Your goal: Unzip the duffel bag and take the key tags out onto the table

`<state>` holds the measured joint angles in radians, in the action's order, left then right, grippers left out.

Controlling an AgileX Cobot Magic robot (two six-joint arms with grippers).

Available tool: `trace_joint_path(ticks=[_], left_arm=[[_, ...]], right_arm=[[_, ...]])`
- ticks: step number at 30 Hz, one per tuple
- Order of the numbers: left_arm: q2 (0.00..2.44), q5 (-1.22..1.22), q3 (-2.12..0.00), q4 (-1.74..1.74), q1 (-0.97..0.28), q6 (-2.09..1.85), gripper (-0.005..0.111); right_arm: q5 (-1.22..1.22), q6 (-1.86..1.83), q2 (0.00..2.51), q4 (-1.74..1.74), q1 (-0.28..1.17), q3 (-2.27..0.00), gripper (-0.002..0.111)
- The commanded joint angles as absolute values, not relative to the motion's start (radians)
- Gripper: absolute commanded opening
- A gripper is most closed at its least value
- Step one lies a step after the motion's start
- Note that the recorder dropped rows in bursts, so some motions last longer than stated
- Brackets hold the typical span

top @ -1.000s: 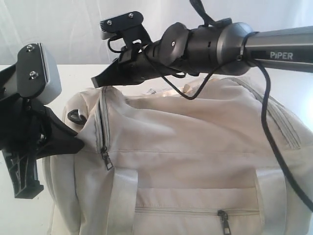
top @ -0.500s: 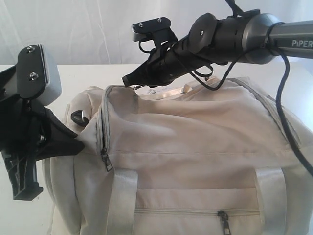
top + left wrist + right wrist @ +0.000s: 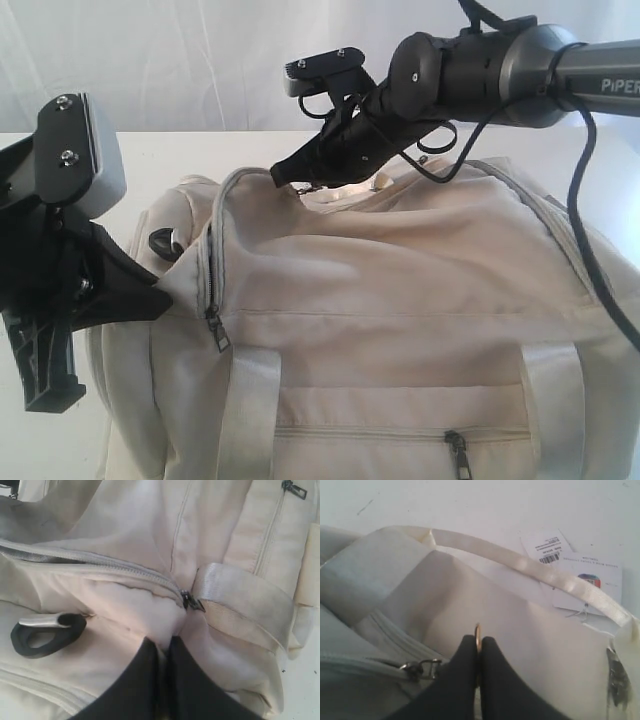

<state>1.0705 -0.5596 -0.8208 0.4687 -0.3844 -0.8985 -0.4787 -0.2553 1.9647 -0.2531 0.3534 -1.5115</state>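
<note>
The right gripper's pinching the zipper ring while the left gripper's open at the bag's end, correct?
No: the left gripper is shut, pinching fabric of the duffel bag, as the left wrist view shows. The right gripper does pinch the ring.

The right gripper (image 3: 283, 172), pinched on the metal ring (image 3: 477, 632), now sits farther toward 3 o'clock along the duffel bag's (image 3: 400, 300) top than a second ago. The grey zipper (image 3: 240, 173) lies exposed in an arc at its 9 o'clock side. The right arm (image 3: 470, 70) sits lower, its lettering partly out of frame. The dark loop (image 3: 163, 243) sits slightly toward 4 o'clock.
</note>
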Motion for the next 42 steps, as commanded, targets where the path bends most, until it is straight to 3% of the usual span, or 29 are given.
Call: trace_joint_path(ticks=[1,15,23,26,32,34,38,42], left_arm=[[1.058,-0.615,-0.814,0.492,-0.392,-0.886,0.0],[1.058,-0.613,-0.814,0.492,-0.392,-0.886,0.0],[1.058,-0.6,-0.814,0.505,-0.392,-0.886,0.0],[1.058,-0.598,-0.814,0.516,-0.392,-0.886,0.011],[1.058,-0.6,-0.836,0.519,-0.392,-0.727,0.061],[1.058,-0.6,-0.858,0.489,-0.392,-0.648,0.071],[1.06,-0.526,-0.903,0.374,-0.388,-0.5,0.071],[1.185,-0.502,-1.009,0.374,-0.294,-0.282,0.069]], right_arm=[[-0.503,-0.223,1.936,-0.159,0.337,-1.516,0.0],[-0.61,-0.055,1.843,0.118,0.337,-1.516,0.0],[-0.597,-0.04,1.828,0.089,0.339,-1.514,0.0],[-0.588,-0.04,1.828,0.046,0.339,-1.514,0.0],[-0.579,-0.113,1.828,-0.081,0.343,-1.514,0.0],[-0.579,-0.163,1.828,-0.157,0.343,-1.514,0.0],[-0.579,-0.337,1.828,-0.365,0.343,-1.514,0.0],[-0.605,-0.391,1.828,-0.417,0.343,-1.514,0.0]])
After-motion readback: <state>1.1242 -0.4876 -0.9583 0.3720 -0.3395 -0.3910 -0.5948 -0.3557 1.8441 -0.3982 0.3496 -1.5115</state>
